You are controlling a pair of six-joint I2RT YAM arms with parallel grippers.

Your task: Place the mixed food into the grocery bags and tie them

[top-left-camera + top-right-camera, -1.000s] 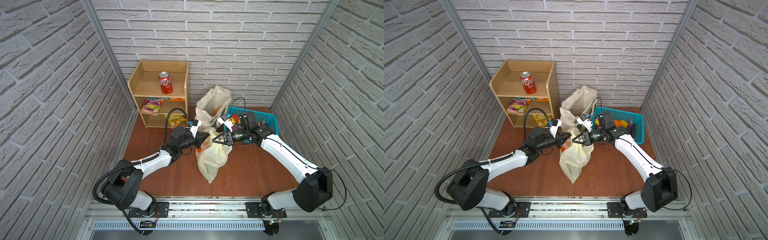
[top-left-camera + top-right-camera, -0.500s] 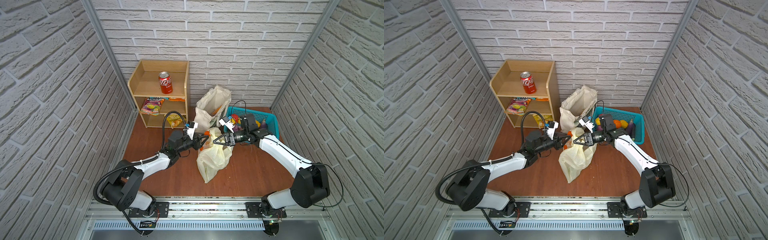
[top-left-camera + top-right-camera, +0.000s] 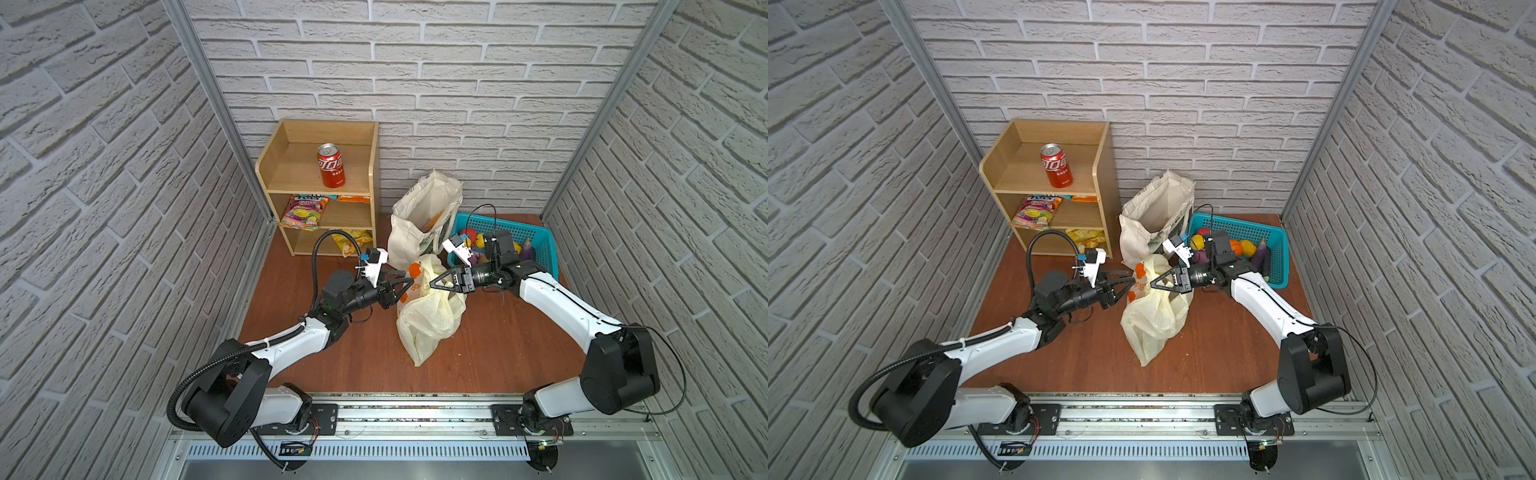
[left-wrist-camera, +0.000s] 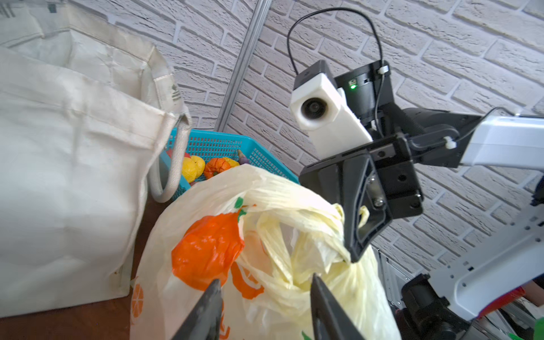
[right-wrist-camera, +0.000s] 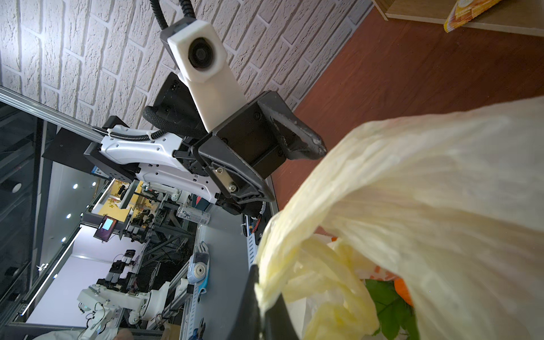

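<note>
The pale-yellow plastic grocery bag [image 3: 428, 320] [image 3: 1154, 316] lies on the wooden floor between both arms, its handles bunched and twisted at the top. My right gripper [image 3: 431, 284] [image 3: 1152, 282] [image 5: 260, 291] is shut on a handle strip of this bag [image 5: 426, 191]. My left gripper [image 3: 409, 280] [image 3: 1130, 277] [image 4: 265, 279] stands open at the bag's left side, with nothing between its fingers. An orange shape with green leaves [image 5: 391, 297] shows through the bag. The cream tote [image 3: 415, 220] [image 4: 59, 147] stands upright behind.
A turquoise basket [image 3: 538, 239] [image 3: 1281, 259] with toy fruit sits behind the right arm. The wooden shelf [image 3: 286, 166] at the back left holds a red cola can [image 3: 331, 165] and snack packets. Brick walls close in on three sides.
My left gripper has opened and let go of the bag's handle. The right gripper stays shut on its handle and has shifted slightly.
</note>
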